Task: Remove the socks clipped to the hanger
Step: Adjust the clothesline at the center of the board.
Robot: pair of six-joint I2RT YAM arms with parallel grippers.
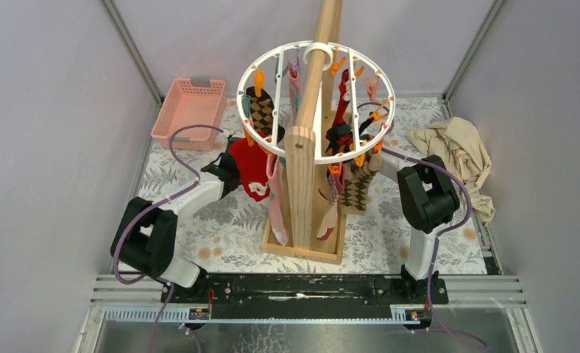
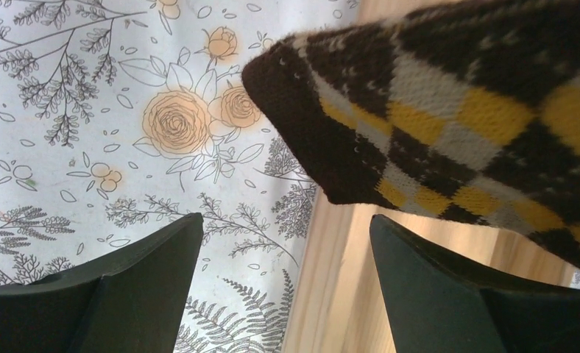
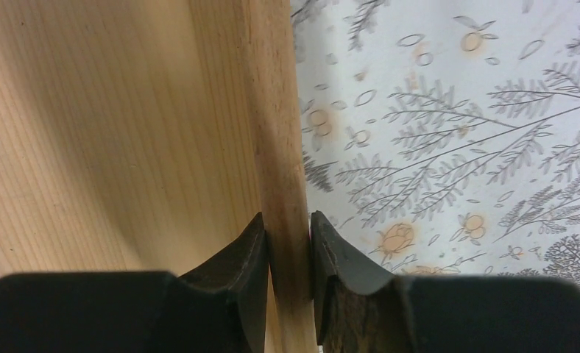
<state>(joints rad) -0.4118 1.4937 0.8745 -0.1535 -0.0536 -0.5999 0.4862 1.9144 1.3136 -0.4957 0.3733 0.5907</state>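
The hanger (image 1: 375, 136), a round white ring with orange clips, hangs from the wooden frame's bar. Clipped socks dangle from it: an argyle one (image 1: 261, 110), a red one (image 1: 252, 170), a pink one (image 1: 277, 209) and another argyle (image 1: 357, 187). In the left wrist view my left gripper (image 2: 285, 218) is open, with nothing between its fingers. The toe of a brown, yellow and grey argyle sock (image 2: 449, 110) hangs just beyond its tips. My right gripper (image 3: 287, 215) is shut on a rounded wooden bar (image 3: 280, 147) of the frame. From above, both grippers' fingers are hidden behind socks.
The wooden frame's upright (image 1: 300, 184) and base (image 1: 302, 248) stand mid-table on a floral cloth (image 1: 221, 220). A pink basket (image 1: 190, 110) sits at the back left. A crumpled beige cloth (image 1: 456, 154) lies at the right. Grey walls close in both sides.
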